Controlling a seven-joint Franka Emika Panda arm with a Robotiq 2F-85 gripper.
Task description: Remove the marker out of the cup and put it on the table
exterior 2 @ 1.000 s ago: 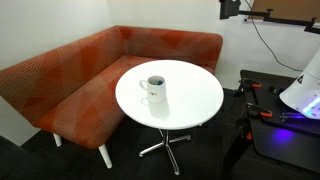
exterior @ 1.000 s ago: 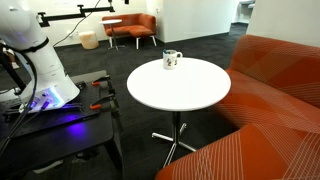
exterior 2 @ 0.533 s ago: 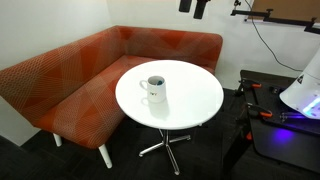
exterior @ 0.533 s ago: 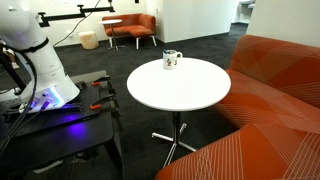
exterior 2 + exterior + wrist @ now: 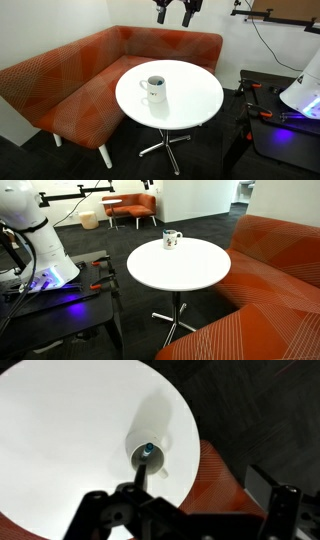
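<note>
The white cup [image 5: 153, 89] stands on the round white table [image 5: 192, 103], near its edge on the sofa side; it also shows in an exterior view [image 5: 172, 240]. In the wrist view I look down into the cup [image 5: 150, 455], and the blue-teal tip of the marker [image 5: 148, 450] stands inside it. My gripper [image 5: 175, 12] hangs high above the far edge of the table, open and empty. In the wrist view its jaws [image 5: 200, 475] are spread wide, with the cup by the left finger.
An orange corner sofa [image 5: 70, 85] wraps round the table. A dark low bench [image 5: 60, 300] with red-handled tools and the robot base [image 5: 35, 240] stands beside the table. An orange armchair [image 5: 130, 208] stands far back.
My gripper has moved leftward along the top of the exterior view, from the right side to above the far edge of the table. The cup and marker have not moved.
</note>
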